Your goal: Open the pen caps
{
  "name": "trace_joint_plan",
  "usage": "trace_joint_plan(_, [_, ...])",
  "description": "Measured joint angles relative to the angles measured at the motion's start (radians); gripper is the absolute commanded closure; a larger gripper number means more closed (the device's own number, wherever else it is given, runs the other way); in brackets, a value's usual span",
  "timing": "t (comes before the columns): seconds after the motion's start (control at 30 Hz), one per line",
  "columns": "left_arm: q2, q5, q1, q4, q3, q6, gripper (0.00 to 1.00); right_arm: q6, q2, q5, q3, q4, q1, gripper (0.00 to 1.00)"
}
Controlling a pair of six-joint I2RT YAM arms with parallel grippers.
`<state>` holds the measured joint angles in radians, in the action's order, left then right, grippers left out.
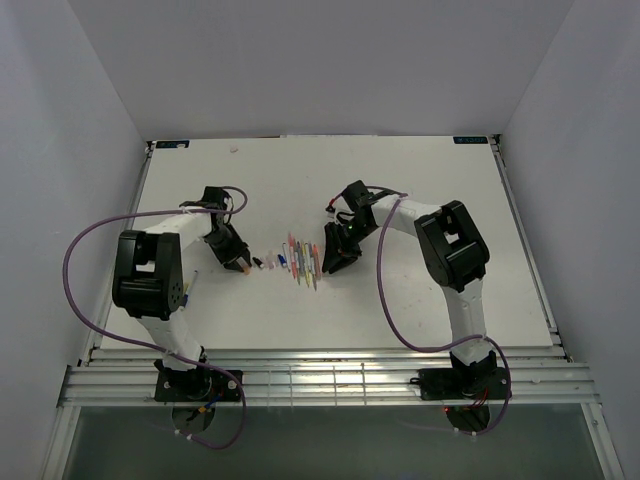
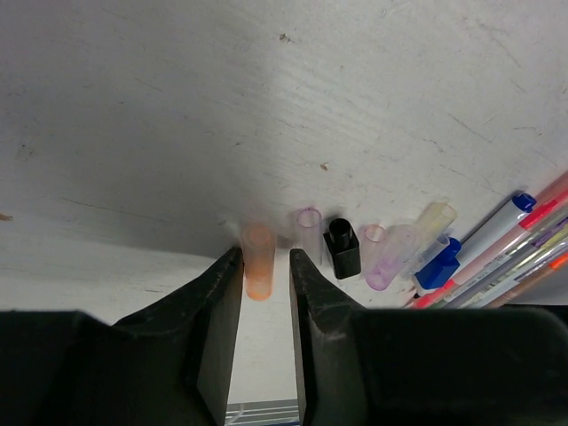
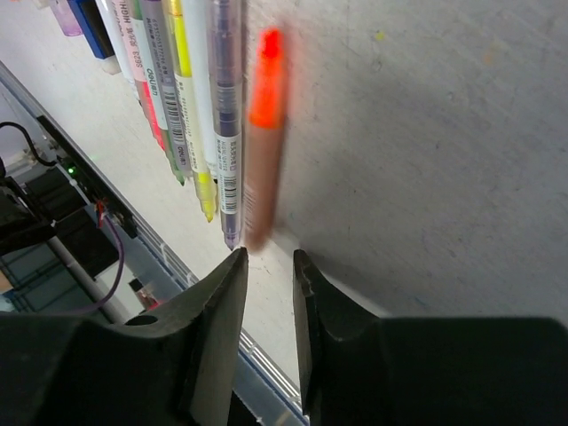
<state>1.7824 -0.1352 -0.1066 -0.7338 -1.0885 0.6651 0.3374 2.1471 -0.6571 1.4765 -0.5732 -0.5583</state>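
Loose pen caps lie in a short row on the white table (image 2: pixel 177 106): an orange one (image 2: pixel 257 266), a clear one (image 2: pixel 308 222), a black one (image 2: pixel 342 250), a purple one (image 2: pixel 390 257) and a blue one (image 2: pixel 439 266). My left gripper (image 2: pixel 266 259) is open; the orange cap lies blurred between its fingertips, with a gap on the right side. Several pens (image 1: pixel 303 262) lie side by side mid-table. My right gripper (image 3: pixel 269 257) is open and empty, its tips just short of a blurred orange pen (image 3: pixel 264 142) beside a purple pen (image 3: pixel 226 115).
In the top view the left gripper (image 1: pixel 238 262) and right gripper (image 1: pixel 335 260) flank the row of pens and caps (image 1: pixel 270 263). A metal rail (image 1: pixel 320 380) runs along the table's near edge. White walls close in the left, right and back sides.
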Motion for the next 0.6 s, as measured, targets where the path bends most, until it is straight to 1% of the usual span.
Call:
trace_joint_plan(0.17, [0.008,-0.002,-0.002,-0.007,-0.011,0.005,0.54,0.000,0.008,-0.022,0.001,0.000,0.000,0.60])
trace_joint_plan(0.6, [-0.010,0.016,-0.003,-0.016,-0.001,0.014,0.48,0.006,0.006,-0.026,0.021,-0.003,-0.002,0.60])
